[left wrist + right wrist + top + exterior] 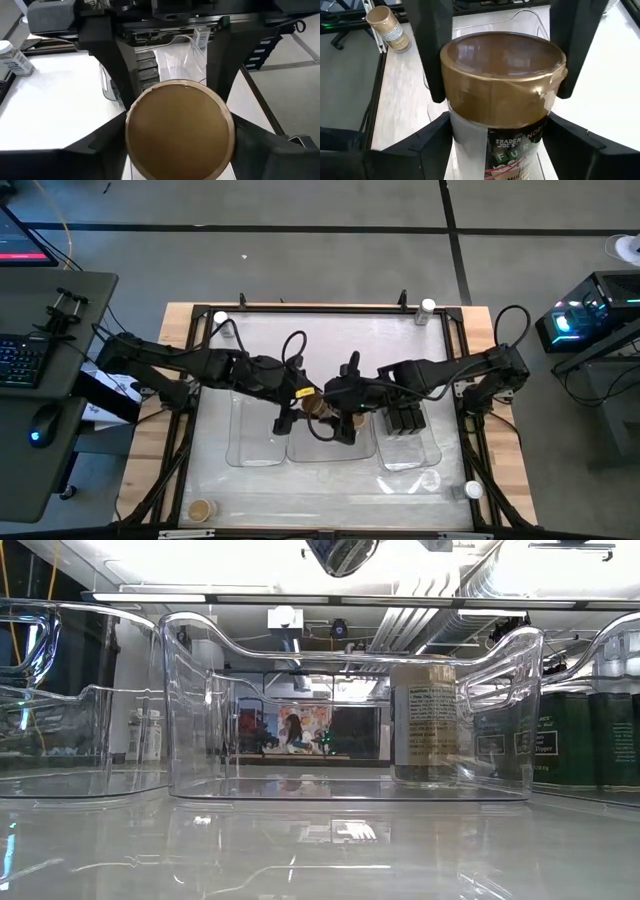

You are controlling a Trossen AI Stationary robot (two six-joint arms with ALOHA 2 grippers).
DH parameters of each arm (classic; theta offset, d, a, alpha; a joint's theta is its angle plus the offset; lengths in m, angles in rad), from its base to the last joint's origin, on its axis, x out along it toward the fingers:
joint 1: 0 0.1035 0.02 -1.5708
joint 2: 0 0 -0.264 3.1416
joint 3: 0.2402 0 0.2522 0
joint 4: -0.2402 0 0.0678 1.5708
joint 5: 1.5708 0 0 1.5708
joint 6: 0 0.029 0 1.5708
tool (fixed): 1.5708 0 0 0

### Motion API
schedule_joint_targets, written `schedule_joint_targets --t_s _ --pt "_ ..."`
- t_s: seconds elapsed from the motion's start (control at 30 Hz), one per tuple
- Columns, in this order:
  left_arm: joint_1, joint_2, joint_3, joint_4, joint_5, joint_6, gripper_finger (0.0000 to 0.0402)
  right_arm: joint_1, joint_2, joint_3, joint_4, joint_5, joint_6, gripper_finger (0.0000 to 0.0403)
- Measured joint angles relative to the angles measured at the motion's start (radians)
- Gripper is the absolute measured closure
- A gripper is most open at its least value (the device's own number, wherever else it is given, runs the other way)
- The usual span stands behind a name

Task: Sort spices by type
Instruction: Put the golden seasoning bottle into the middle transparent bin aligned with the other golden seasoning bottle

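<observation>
Two sets of jaws meet on one round tan-topped jar [502, 75], held above the middle tray [330, 458] at the centre of the high view, where another tan-topped jar [425, 720] already stands. My right jaws are clamped on its body to carry it. My left jaws flank the lid, though I cannot tell whether they grip, so I judge this a handover.
</observation>
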Motion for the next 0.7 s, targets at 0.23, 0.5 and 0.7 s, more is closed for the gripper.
schedule_joint_targets --t_s 0.23,0.5,0.7 --pt "0.013 -0.002 -0.001 -0.073 -0.044 0.016 0.0165 0.000 -0.001 0.032 -0.060 0.052 0.028 0.0092" --pt "0.054 -0.011 -0.001 -0.192 -0.069 0.015 0.0165 -0.004 -0.005 0.163 -0.359 0.192 0.112 0.0083" --pt "0.050 -0.007 -0.100 -0.074 0.008 0.023 0.0165 0.037 -0.044 0.176 -0.579 0.270 0.266 0.0082"
